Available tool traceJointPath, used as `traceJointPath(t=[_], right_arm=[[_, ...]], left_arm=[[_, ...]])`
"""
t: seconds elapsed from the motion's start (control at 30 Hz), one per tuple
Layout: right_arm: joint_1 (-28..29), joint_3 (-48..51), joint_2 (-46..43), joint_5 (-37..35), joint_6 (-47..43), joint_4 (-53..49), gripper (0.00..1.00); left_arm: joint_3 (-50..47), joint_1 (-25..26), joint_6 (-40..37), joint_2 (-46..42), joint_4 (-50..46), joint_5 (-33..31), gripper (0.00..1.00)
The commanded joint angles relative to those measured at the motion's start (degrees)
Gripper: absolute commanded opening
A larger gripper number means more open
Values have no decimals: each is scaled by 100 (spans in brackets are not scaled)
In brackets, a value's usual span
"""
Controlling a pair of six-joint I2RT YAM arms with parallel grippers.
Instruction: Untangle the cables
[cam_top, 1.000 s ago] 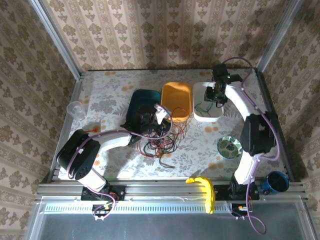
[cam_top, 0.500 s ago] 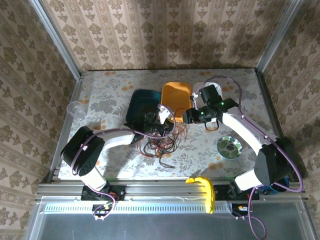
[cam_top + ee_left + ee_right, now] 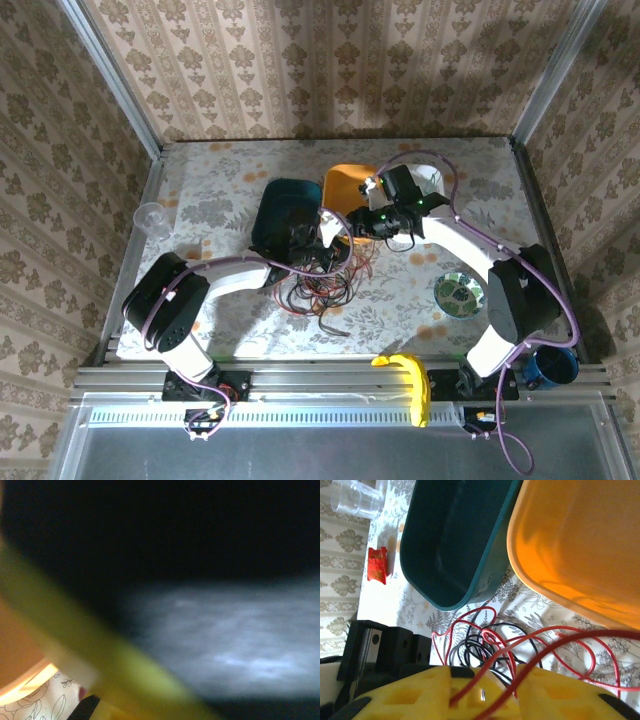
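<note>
The right gripper (image 3: 350, 222) has swung left. A second ago it hung well to the right of the orange tray (image 3: 350, 182); now it is at that tray's near edge, just beside the cables (image 3: 318, 288). The left arm (image 3: 225, 275) has stretched slightly toward the tray.

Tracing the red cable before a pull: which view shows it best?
Right wrist: the red cable loops sharp and close, running between the right hand fingers. Top external shows it small within the tangle. Left wrist is too blurred to tell.
</note>
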State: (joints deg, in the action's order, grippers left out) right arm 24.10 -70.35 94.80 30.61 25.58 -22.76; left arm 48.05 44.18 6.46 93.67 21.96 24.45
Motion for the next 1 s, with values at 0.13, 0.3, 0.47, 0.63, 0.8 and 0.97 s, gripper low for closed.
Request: traceJointPath(t=[0.13,0.3,0.47,0.63,0.8,0.97], right_arm=[[34,-212,-67,-359,75,-141,0],[-43,-411,-490,-681,-223,-643,0],[-327,-778,-1056,-1185,-752,-1424,0],[-734,-1155,-1470,-1245,-824,-1483,0],[-783,-1593,-1592,-965,-583,-614,0],[-783,-2220,-857,-810,-459,-269,0]], left_arm=[[-25,8,29,-135,18,-177,20],[-257,-254,481,-286,107,-373,65],[-466,-555,761,-565,7,-439,100],[-619,-709,766,-768,-242,-427,100],[-630,-709,785,-816,-473,-596,100],[-704,-718,916,-1017,-557,-1095,100]])
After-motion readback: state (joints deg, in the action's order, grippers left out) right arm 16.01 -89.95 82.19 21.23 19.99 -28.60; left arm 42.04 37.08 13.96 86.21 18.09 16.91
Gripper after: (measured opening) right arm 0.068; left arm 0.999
